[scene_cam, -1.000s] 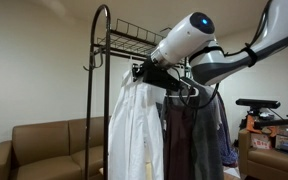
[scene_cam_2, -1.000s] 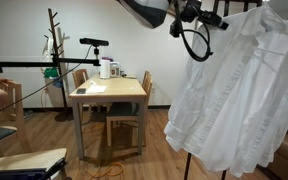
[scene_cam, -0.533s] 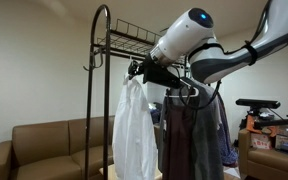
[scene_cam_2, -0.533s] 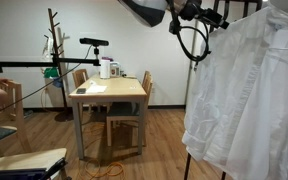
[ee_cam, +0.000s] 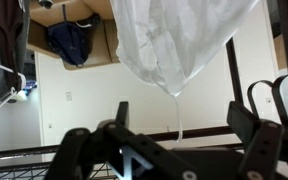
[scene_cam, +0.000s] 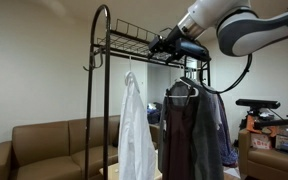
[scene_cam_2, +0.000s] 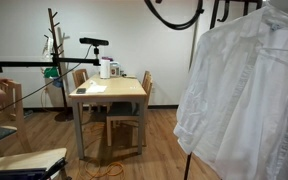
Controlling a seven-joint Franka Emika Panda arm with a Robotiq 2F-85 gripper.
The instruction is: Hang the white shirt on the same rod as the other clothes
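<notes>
The white shirt (scene_cam: 136, 130) hangs by its hanger hook (scene_cam: 131, 76) from the rod (scene_cam: 144, 62) of the black rack, to the left of the other clothes (scene_cam: 194, 125), a bunch of dark garments. It fills the right side of an exterior view as the white shirt (scene_cam_2: 246, 100). My gripper (scene_cam: 165, 44) is up by the wire-grid top shelf, above and to the right of the hook, open and apart from the shirt. In the upside-down wrist view the gripper (ee_cam: 182, 125) is open and empty, with the shirt (ee_cam: 179, 40), its hook and the rod (ee_cam: 209, 131) beyond the fingers.
A brown sofa (scene_cam: 44, 148) stands behind the rack, whose curved upright (scene_cam: 92, 90) is at its left. Boxes and equipment (scene_cam: 269, 125) sit at the right. Elsewhere are a wooden table (scene_cam_2: 109, 92) with chairs, a coat stand (scene_cam_2: 54, 40) and a camera boom (scene_cam_2: 29, 62).
The gripper opened and let go of the hanger, then rose to the top shelf. The white shirt now hangs free on the rod and has swung down straight.
</notes>
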